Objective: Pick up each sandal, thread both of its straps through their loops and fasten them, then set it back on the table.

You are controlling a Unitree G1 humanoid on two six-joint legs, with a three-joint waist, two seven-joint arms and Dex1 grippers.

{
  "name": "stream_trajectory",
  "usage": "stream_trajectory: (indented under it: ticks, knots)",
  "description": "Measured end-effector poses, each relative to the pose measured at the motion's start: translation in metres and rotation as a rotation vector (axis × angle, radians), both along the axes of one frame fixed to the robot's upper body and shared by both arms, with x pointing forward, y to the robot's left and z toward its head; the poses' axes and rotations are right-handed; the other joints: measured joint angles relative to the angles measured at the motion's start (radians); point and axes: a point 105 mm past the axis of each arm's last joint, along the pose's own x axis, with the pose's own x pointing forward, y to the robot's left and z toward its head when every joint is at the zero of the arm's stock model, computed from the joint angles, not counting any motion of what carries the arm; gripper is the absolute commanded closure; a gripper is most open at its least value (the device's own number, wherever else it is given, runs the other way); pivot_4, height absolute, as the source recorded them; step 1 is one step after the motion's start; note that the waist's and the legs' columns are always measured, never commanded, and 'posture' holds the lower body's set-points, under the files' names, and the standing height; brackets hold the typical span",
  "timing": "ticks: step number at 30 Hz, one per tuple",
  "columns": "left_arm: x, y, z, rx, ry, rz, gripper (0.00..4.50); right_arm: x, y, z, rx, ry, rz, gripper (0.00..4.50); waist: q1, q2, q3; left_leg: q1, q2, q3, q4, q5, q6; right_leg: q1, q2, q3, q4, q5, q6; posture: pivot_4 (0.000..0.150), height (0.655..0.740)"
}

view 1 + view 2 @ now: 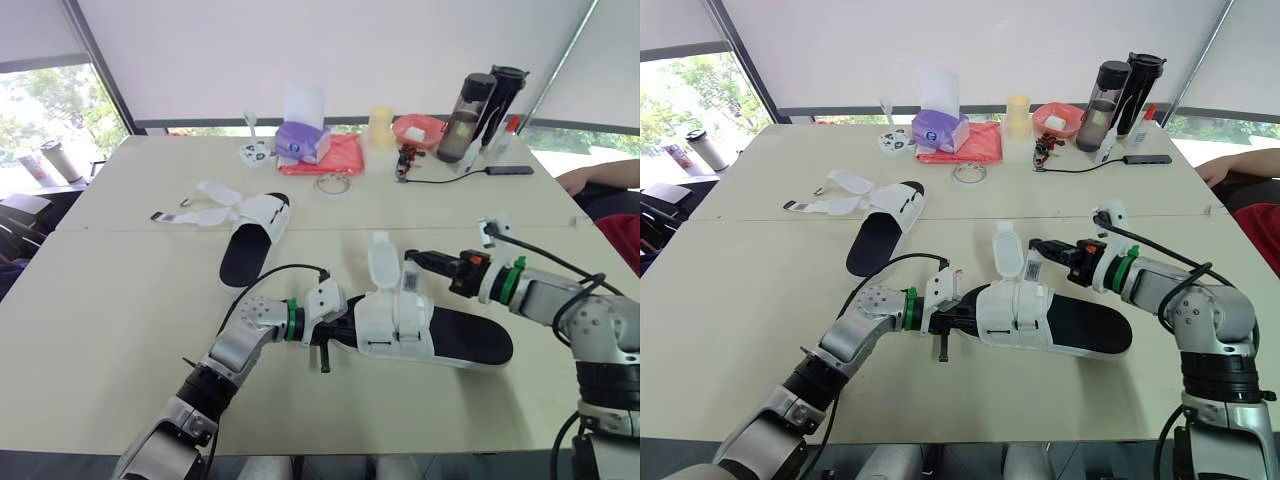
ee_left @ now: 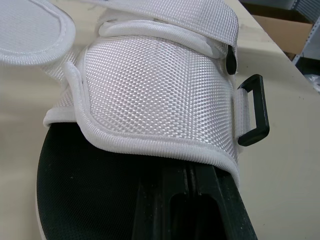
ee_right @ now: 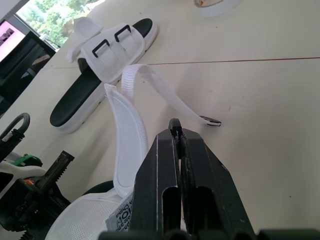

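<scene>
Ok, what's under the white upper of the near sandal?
The black footbed, with the left gripper reaching in beneath the white upper. The gripper's tip and the footbed farther in are covered.

**A:** Where do the two eye views sit?

**B:** High on the head, facing forward and down over the bench (image 1: 100,330). They are slightly offset from each other, and both take in the near sandal (image 1: 395,320) and the far sandal (image 1: 255,235).

**A:** And the wrists?

**B:** The left wrist view looks along the left end effector (image 2: 192,172), very close to the near sandal's upper. The right wrist view looks low across the bench past the right end effector (image 3: 176,131), and it shares the far sandal with the eye views.
</scene>
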Motion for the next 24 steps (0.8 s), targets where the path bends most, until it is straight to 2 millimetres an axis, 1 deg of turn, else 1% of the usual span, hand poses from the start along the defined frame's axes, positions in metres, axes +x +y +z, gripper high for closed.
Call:
stream_trajectory:
  ticks: [4,13,19,20,22,24]
  knots:
    - [0.0,0.0,0.0,0.0,-0.001,0.004,4.5,0.0,-0.001,-0.007,-0.028,0.021,-0.007,4.46,0.0,0.0,0.0,0.0,0.0,0.0,0.0,0.0,0.0,0.0,0.0,0.0,0.0,0.0,0.0,0.15,0.74]
    - [0.001,0.0,0.0,-0.002,-0.001,0.013,4.5,-0.01,-0.006,-0.034,-0.136,0.167,0.008,4.46,0.002,0.0,0.0,0.0,0.0,0.0,0.0,0.0,0.0,0.0,0.0,0.0,0.0,0.0,0.0,0.15,0.74]
    - [0.002,0.0,-0.001,-0.003,0.002,0.015,4.5,-0.011,-0.006,-0.036,-0.176,0.181,0.025,4.46,0.002,0.0,0.0,0.0,0.0,0.0,0.0,0.0,0.0,0.001,0.0,0.0,0.0,0.0,0.0,0.15,0.74]
    - [0.002,0.0,-0.001,-0.003,0.002,0.015,4.5,-0.01,-0.007,-0.037,-0.188,0.18,0.023,3.85,0.002,0.0,0.0,0.0,0.0,0.0,0.0,0.0,0.0,0.001,0.0,0.0,0.0,0.0,0.0,0.15,0.74]
    - [0.002,0.0,-0.001,-0.003,0.003,0.016,4.5,-0.01,-0.011,-0.041,-0.206,0.195,0.006,3.06,0.003,0.0,0.0,0.0,0.0,0.0,0.0,0.0,0.0,0.001,0.0,0.0,0.0,0.0,0.0,0.15,0.74]
    - [0.002,0.0,-0.001,-0.004,0.003,0.016,4.5,-0.009,-0.015,-0.044,-0.211,0.203,-0.011,2.08,0.002,0.0,0.0,0.0,0.0,0.0,0.0,0.0,0.0,0.0,0.0,0.0,0.0,0.0,0.0,0.15,0.74]
